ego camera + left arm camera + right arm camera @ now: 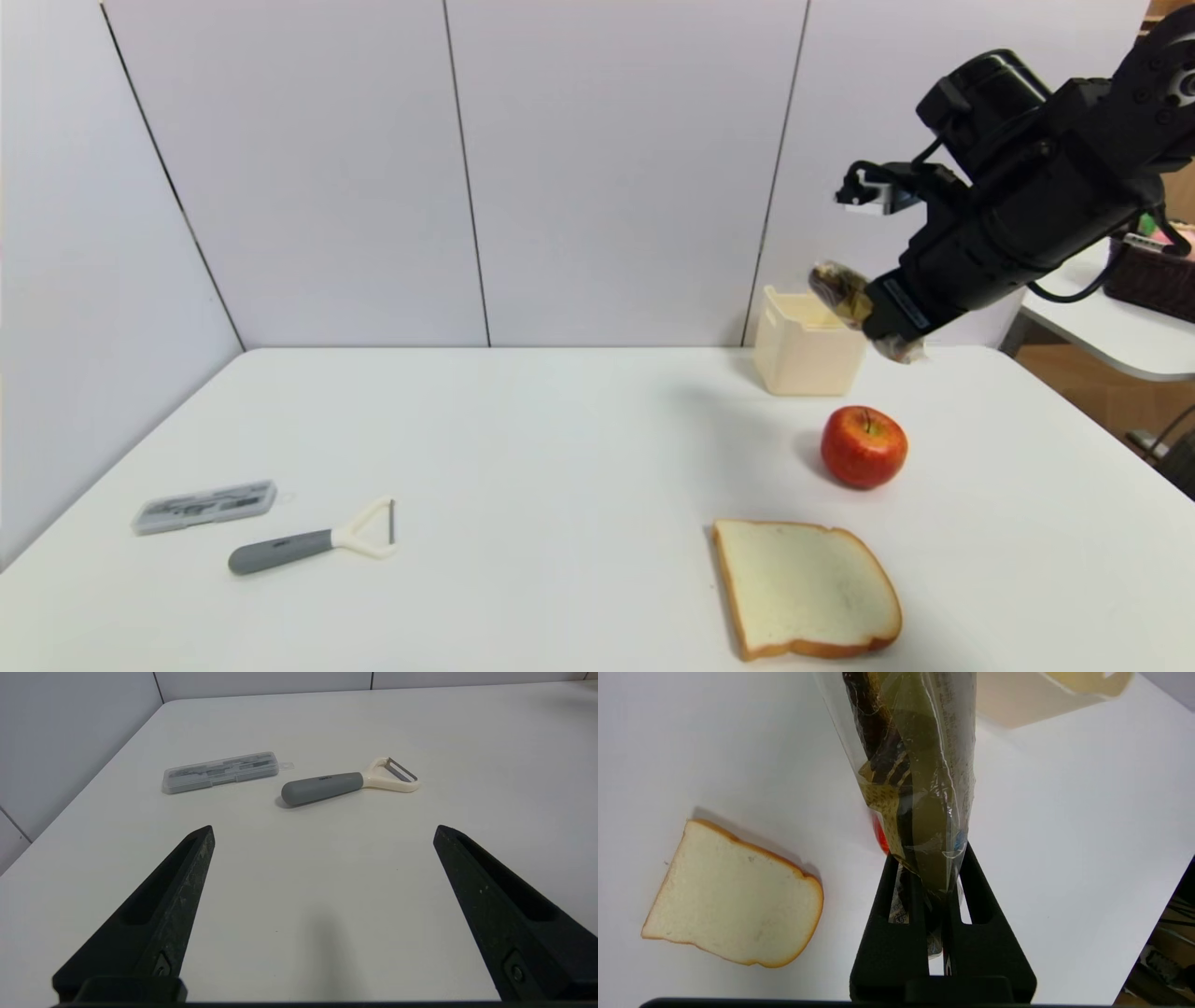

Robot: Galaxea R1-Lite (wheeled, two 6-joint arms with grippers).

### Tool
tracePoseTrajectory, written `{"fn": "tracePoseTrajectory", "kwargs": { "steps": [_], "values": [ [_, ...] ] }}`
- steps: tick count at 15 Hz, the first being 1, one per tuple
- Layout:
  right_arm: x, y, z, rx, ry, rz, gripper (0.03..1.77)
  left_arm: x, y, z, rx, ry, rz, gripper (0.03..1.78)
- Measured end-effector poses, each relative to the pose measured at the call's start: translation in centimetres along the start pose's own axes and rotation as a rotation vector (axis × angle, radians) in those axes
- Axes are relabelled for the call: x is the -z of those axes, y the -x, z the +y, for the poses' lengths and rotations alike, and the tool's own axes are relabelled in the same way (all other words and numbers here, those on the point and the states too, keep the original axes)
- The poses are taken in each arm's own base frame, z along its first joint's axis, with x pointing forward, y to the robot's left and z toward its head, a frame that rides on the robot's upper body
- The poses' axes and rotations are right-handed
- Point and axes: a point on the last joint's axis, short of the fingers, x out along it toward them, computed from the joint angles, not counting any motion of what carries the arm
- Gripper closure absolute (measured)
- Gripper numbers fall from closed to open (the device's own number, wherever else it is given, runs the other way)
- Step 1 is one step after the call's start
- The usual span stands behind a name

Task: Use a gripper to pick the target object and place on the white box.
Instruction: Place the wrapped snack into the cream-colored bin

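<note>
The target object (840,287), a clear pack of gold and brown chocolates, hangs in the air, pinched by my right gripper (882,322). In the right wrist view the pack (920,779) sticks out from between the shut fingers of the right gripper (928,858). The pack is raised above the table, in front of the white box (805,345), whose wall (1017,704) shows beyond the pack. My left gripper (323,830) is open low over the table near the left side, with nothing between its fingers.
A red apple (864,446) sits in front of the box and a bread slice (805,586) lies nearer me. At the left lie a grey clear case (203,506) and a peeler (313,539). A side table with a basket (1153,280) stands at the right.
</note>
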Motion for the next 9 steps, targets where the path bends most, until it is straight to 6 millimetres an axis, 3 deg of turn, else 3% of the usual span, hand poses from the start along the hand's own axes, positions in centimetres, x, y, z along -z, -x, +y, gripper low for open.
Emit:
{"fn": "tracePoseTrajectory", "kwargs": {
  "steps": [4,9],
  "values": [
    [-1.1,-0.1,-0.4,0.035,-0.003,-0.104,1.65,0.0,0.0,0.0,0.000,0.000,0.000,0.12],
    [-3.2,-2.9,-1.6,0.105,0.036,-0.220,1.64,0.0,0.0,0.0,0.000,0.000,0.000,0.12]
  ]
}}
